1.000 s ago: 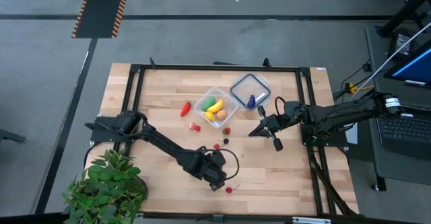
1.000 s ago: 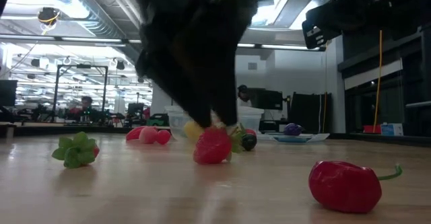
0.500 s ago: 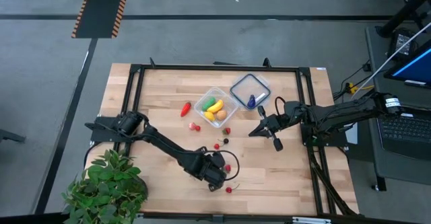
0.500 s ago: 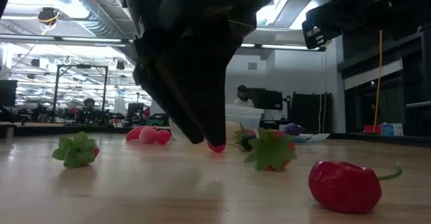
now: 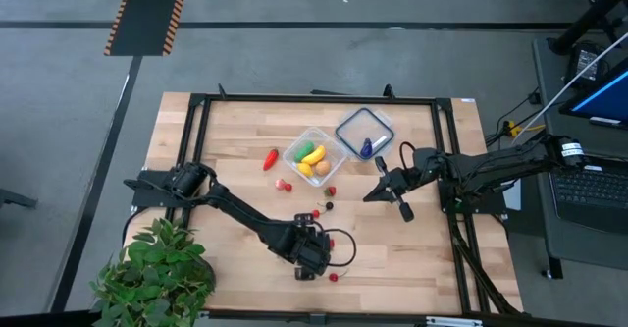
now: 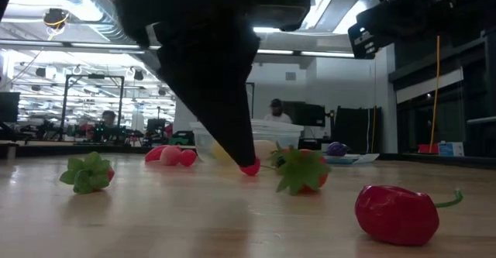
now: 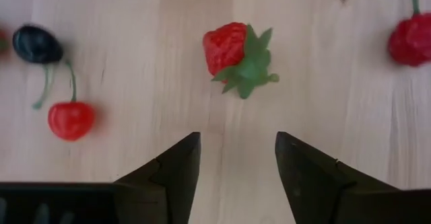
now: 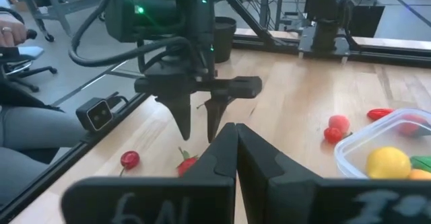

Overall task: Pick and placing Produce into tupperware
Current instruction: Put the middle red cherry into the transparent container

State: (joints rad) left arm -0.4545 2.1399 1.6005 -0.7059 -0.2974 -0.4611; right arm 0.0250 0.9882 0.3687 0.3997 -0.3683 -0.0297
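Note:
A red toy strawberry (image 7: 236, 52) with green leaves lies on the wooden table, also seen in the low view (image 6: 301, 170). My left gripper (image 7: 236, 153) points steeply down just short of it, open, with nothing between its fingers; the high view shows it near the table's front middle (image 5: 316, 256). The clear tupperware (image 5: 314, 156) stands at the table's middle far side with yellow, green and tan produce inside. My right gripper (image 5: 378, 191) hangs shut above the table, right of the tub, holding nothing.
Loose cherries lie near the left gripper: one red (image 7: 71, 120), one dark (image 7: 37, 44), another red (image 7: 409, 39). A red pepper (image 5: 270, 159) lies left of the tub. The clear lid (image 5: 364, 131) holds a blue piece. A potted plant (image 5: 157, 273) stands at the near left corner.
My left gripper has rolled about its own pointing line while staying in place, its fingers just as far apart. The strawberry, earlier right at the fingertips, has rolled a little toward the table's right and now lies clear of them, leaves turned toward the near edge.

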